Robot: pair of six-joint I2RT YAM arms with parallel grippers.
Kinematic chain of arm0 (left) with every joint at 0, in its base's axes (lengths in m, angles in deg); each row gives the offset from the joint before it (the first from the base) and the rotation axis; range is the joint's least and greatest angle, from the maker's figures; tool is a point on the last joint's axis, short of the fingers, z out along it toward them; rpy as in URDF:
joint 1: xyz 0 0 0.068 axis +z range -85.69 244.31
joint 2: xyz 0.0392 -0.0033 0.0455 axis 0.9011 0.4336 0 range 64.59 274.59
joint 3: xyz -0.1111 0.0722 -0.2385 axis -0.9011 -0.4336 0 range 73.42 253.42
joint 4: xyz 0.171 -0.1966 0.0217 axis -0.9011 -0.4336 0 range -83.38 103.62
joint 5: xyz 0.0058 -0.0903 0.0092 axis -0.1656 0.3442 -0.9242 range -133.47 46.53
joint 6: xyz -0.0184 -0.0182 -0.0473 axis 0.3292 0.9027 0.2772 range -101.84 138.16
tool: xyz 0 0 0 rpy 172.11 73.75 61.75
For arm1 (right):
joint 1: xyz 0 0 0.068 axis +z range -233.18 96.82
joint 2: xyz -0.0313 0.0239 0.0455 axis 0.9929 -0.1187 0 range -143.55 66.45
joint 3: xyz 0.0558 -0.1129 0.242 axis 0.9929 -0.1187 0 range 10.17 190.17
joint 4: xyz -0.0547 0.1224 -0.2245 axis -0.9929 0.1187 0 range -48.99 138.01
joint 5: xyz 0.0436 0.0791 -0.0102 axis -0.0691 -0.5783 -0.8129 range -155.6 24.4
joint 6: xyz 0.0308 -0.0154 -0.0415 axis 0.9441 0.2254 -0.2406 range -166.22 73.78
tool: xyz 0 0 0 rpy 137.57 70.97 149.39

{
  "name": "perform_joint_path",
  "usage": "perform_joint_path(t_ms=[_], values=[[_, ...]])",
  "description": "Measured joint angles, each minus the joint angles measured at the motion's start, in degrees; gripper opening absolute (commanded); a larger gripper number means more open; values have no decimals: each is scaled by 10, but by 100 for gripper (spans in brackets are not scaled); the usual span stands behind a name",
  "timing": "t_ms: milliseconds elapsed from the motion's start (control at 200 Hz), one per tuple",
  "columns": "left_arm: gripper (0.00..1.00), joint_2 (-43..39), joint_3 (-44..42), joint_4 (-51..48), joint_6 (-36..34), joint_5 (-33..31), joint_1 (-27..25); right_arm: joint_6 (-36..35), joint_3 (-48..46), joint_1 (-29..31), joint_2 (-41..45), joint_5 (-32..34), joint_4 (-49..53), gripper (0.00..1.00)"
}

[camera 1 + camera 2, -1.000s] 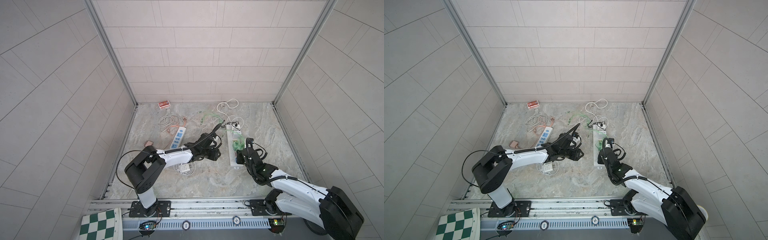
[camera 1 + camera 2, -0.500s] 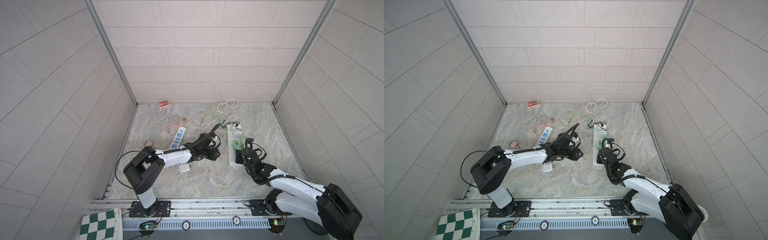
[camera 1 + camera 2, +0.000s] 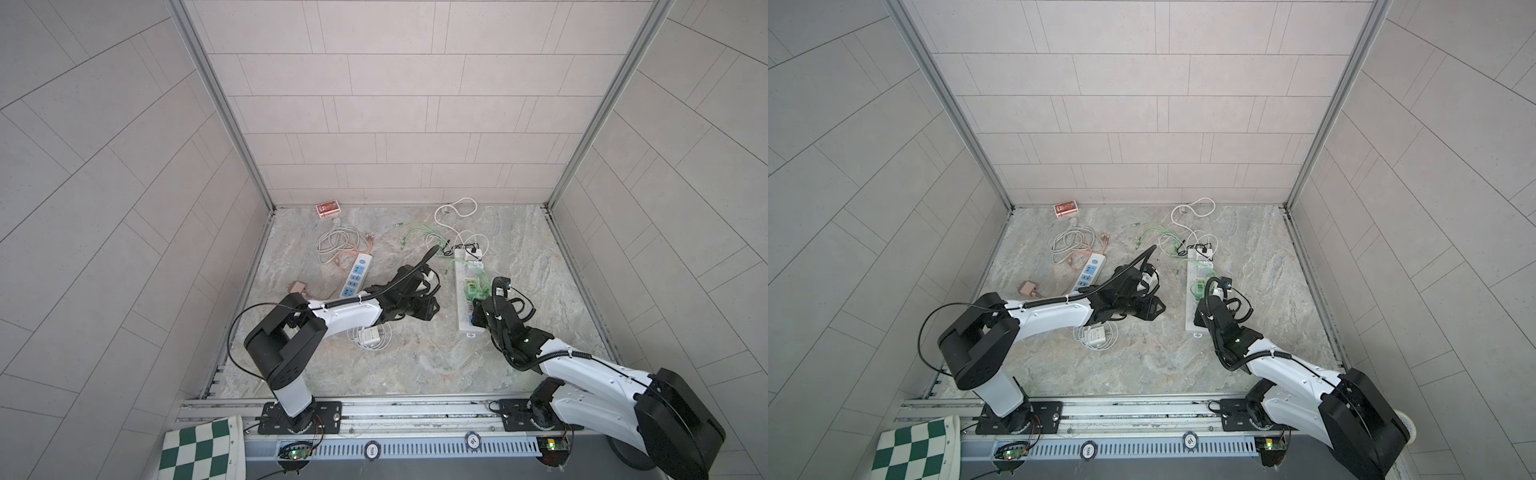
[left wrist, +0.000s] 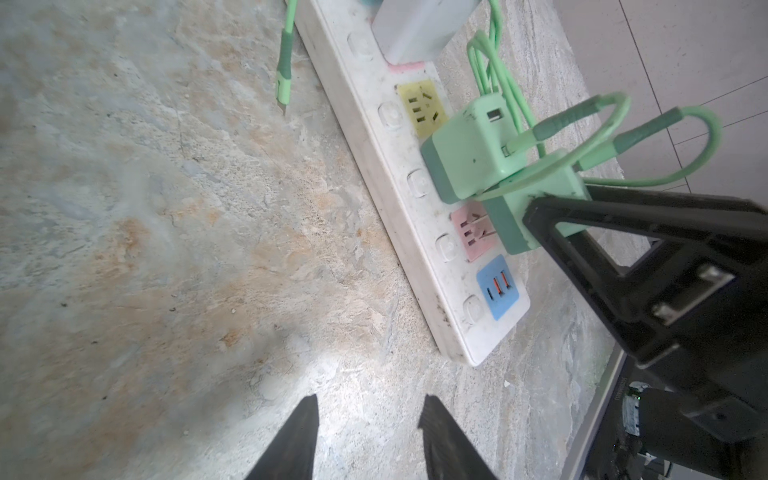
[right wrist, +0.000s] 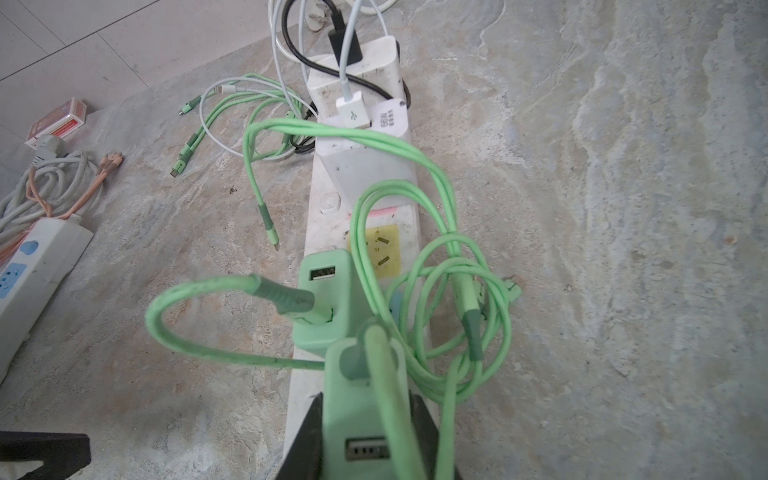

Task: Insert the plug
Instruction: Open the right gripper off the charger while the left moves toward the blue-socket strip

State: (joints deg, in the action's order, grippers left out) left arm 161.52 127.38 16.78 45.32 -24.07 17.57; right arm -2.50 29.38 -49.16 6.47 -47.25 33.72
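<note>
A white power strip (image 3: 463,271) (image 3: 1194,266) (image 4: 415,232) (image 5: 361,170) lies on the stone floor at the right. My right gripper (image 3: 478,309) (image 3: 1202,309) (image 5: 366,397) is shut on a green plug (image 4: 536,208) (image 5: 361,407) with a green cable. The plug's dark base sits tilted over the pink socket (image 4: 469,232); whether its prongs are in is hidden. A second green adapter (image 4: 469,153) (image 5: 324,307) stands in the strip right beside it. My left gripper (image 3: 430,309) (image 3: 1156,307) (image 4: 368,401) is open and empty, low over bare floor left of the strip.
Looped green cables (image 5: 449,291) drape over the strip, and a white adapter (image 5: 357,83) occupies its far end. Behind my left arm lie a blue-and-white power strip (image 3: 355,276), a coiled grey cable (image 3: 332,245) and a red box (image 3: 328,208), and in front of it a white charger (image 3: 372,334).
</note>
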Motion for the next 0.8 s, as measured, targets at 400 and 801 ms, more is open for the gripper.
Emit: perform_joint_path(t_ms=[400, 801], values=[[47, 0, 0, 0, 0, 6, 0, 23, -5, 1, -16, -8, -24, 0], [47, -6, 0, 0, 2, 3, 0, 24, 40, 25, -123, 39, -49, 0]])
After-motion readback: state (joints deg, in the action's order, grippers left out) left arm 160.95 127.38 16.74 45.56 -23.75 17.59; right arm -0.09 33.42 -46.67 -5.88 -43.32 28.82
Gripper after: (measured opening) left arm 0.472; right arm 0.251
